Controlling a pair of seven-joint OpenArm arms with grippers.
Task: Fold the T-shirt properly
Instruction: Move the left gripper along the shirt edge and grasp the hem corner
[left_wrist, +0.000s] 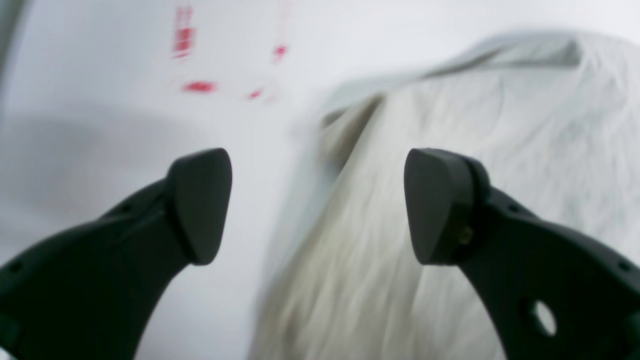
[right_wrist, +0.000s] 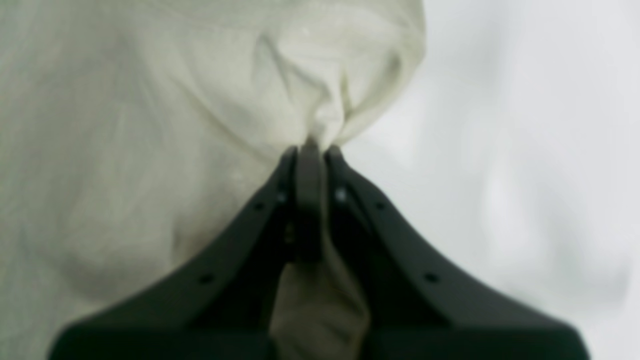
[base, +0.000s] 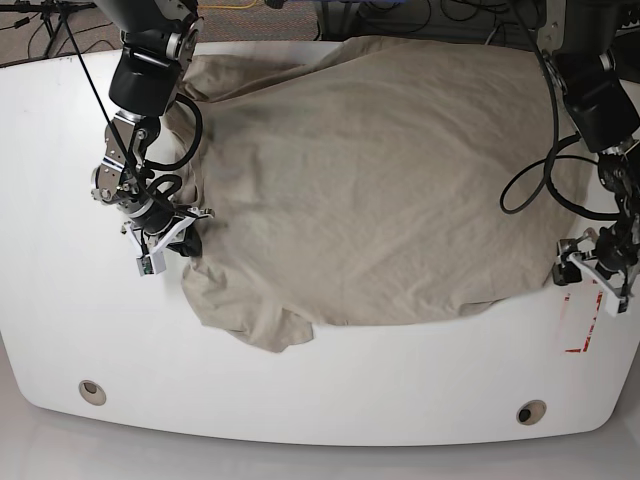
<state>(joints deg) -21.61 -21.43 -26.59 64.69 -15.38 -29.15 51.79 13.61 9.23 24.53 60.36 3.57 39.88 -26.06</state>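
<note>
right now the right jaws pinch the t-shirt (right_wrist: 200, 125) edge; the left jaws spread beside it.

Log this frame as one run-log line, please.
task: fold T-shirt | stage: first grasp | right gripper: shut on T-shirt edge | left gripper: open, empty, beside shirt | T-shirt: spread, unfolded on table
</note>
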